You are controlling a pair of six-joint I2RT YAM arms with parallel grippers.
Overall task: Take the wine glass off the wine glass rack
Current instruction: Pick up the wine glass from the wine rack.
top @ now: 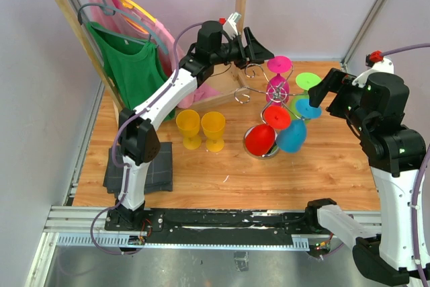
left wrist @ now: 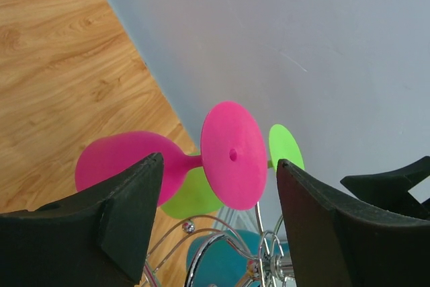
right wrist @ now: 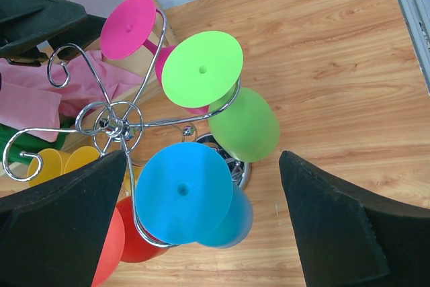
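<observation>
Four glasses [right wrist: 201, 68] are hanging by their feet from the wire rack [right wrist: 113, 126], which is standing toward the far edge of the table [top: 322, 166], right of its middle. The left fingers [left wrist: 131, 213] are sitting apart on either side of the foot of the pink glass [left wrist: 232, 156], while the right fingers [right wrist: 336, 226] are gaping wide near the blue glass [right wrist: 181, 189].
</observation>
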